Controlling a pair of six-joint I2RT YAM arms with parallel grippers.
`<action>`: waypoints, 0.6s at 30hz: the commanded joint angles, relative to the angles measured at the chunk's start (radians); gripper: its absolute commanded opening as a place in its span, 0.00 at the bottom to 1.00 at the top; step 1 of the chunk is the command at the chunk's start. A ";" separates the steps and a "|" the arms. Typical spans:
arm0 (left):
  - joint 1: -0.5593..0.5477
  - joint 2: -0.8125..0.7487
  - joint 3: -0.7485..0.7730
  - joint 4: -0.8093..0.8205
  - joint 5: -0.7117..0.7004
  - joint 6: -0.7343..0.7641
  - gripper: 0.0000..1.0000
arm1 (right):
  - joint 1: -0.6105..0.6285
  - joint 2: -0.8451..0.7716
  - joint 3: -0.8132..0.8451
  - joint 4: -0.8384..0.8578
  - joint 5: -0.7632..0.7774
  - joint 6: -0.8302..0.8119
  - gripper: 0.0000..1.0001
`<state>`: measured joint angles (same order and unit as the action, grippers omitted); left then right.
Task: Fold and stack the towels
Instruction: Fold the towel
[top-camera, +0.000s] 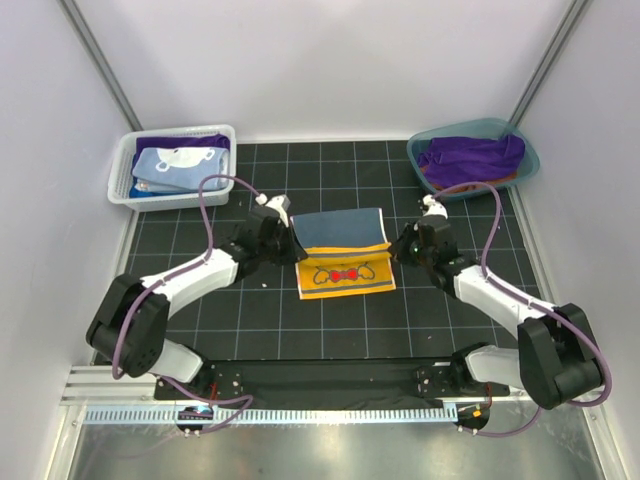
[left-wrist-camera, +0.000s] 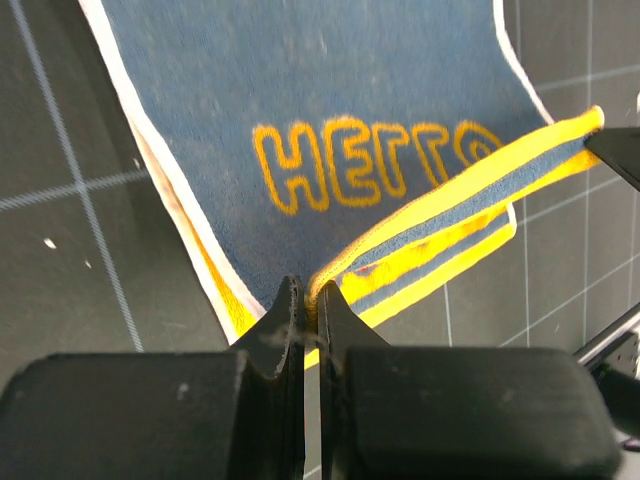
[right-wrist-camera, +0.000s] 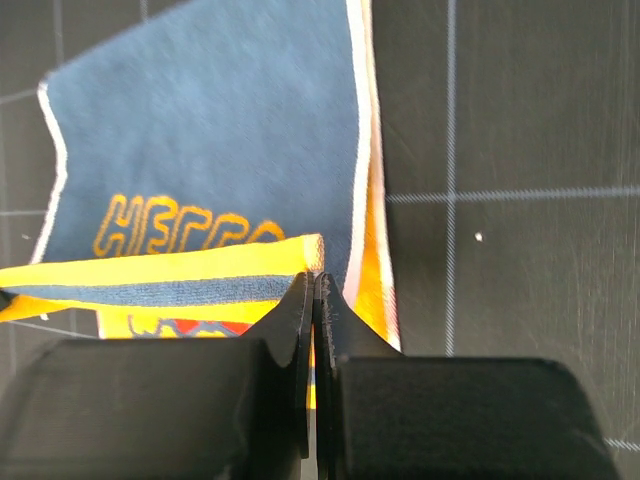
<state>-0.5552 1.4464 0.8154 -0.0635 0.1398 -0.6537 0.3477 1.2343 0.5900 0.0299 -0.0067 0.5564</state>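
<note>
seen from above: one black gridded mat, walled in by pale panels. in the middle of the frame, one yellow-orange and navy towel, flat on the mat, with the navy half toward the top of the frame and the yellow-orange half, printed with a red bow, toward the bottom.

flanking it, two arms. left gripper at the towel's left edge in the frame, clamped tight on a yellow-and-navy striped fold of that towel. right gripper at the opposite edge, likewise pinched closed on the same fold. striped fold stretched between the two, lifted off the navy panel and covering the tail end of orange lettering – "hello" – in both wrist views. lower part of each wrist view blocked by that arm's own black fingers.

around the work: one white mesh basket in the upper left of the frame, holding one light blue towel with white print and, behind it, one purple cloth. one teal tub in the upper right, holding one purple towel heaped over a sliver of orange fabric. both containers well apart from the centre towel. two purple cables, one looping over each arm.
</note>
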 joint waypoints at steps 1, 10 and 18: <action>-0.014 0.006 -0.007 0.059 -0.008 -0.014 0.00 | 0.005 -0.039 -0.030 0.051 0.033 0.007 0.01; -0.018 -0.003 -0.028 0.059 -0.049 -0.026 0.00 | 0.005 -0.073 -0.071 0.048 -0.013 0.008 0.01; -0.018 0.002 -0.033 0.050 -0.062 -0.023 0.00 | 0.017 -0.105 -0.074 0.031 -0.045 0.014 0.01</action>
<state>-0.5739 1.4578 0.7925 -0.0483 0.1047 -0.6743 0.3527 1.1450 0.5175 0.0303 -0.0399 0.5579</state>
